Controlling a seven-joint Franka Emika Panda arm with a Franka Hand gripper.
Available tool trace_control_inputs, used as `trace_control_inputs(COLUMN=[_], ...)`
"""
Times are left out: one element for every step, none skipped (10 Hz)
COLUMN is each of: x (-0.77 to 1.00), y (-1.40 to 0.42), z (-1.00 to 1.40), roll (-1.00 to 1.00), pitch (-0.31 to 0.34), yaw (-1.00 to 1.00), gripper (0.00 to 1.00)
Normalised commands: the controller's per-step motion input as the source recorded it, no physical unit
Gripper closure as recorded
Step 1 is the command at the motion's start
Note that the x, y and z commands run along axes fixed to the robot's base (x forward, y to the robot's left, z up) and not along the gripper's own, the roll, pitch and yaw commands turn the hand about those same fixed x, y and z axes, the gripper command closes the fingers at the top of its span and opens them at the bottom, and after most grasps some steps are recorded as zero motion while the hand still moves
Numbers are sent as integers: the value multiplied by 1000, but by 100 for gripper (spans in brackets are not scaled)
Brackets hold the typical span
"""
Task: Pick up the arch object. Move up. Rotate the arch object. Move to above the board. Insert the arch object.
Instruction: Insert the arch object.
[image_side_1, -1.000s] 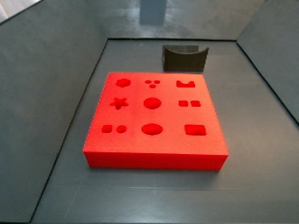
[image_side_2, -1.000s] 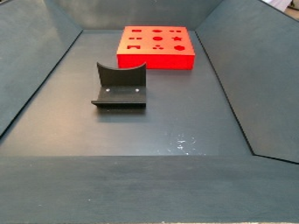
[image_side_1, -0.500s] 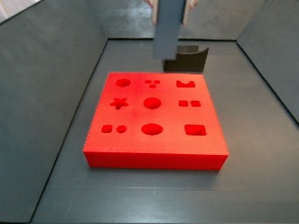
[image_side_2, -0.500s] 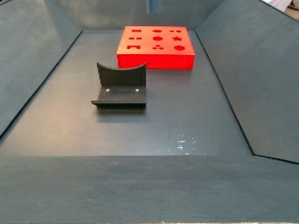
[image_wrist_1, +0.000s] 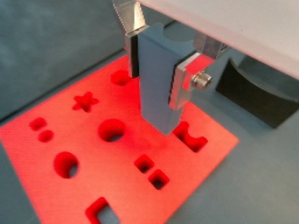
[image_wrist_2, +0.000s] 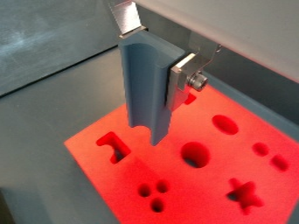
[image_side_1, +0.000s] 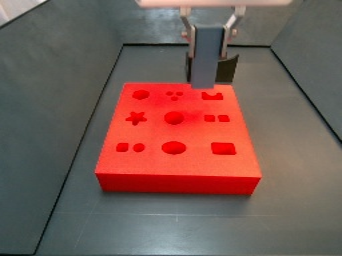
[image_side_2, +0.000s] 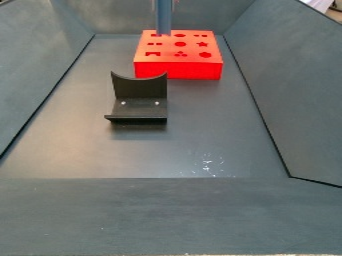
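Silver finger plates of the gripper (image_wrist_1: 159, 52) are clamped on the arch object (image_wrist_1: 156, 83), a pale grey-blue block hanging upright between them; both wrist views show the plates pressed flat against its two narrow sides (image_wrist_2: 149, 83). In a side view the gripper (image_side_1: 210, 33) hangs at the top of the picture with the block (image_side_1: 205, 60) reaching down from it, its lower end over the far part of the board (image_side_1: 154, 165) and, as far as can be told, not touching the red surface. In a wrist view the block's lower end sits just beside the arch-shaped recess (image_wrist_1: 190, 138), with the round recess (image_wrist_1: 111, 131) near on its other side. A star recess (image_wrist_1: 84, 101) and two small squares (image_wrist_1: 151, 171) lie further out on the red slab. From the opposite side view only the slim grey-blue post (image_side_2: 164, 17) shows, standing above the far edge of the board (image_side_2: 201, 68). Nearer that camera, well apart from the board, the dark fixture (image_side_2: 136, 97) stands on the grey desk (image_side_2: 174, 150), an L-shaped bracket with a curved notch in its upright.
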Motion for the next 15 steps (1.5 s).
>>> trace_control_inputs(x=[543,520,423,240,309,286,191,49,0,-103,-31,-26,-43,-29,-60], y=[43,6,43,177,249,291,269,180,174,163,83,31,0,0,0], z=[-394,-346,-349,-269,-117,-123,-109,-109,-137,-163,-177,-166,-46,-123,-120], roll=[383,420,391,241,0,-13,-60,-89,-139,-243,-389,-461,-500,-459,-317], pitch=[-57,-27,0,0,11,3,1,0,0,0,0,-33,-70,-83,-53], yaw=[-143,-131,-80,0,103,123,86,0,0,0,-37,-111,-229,-217,-194], gripper=[100,100,100,100,100,100,100,100,100,100,100,100,100,100,100])
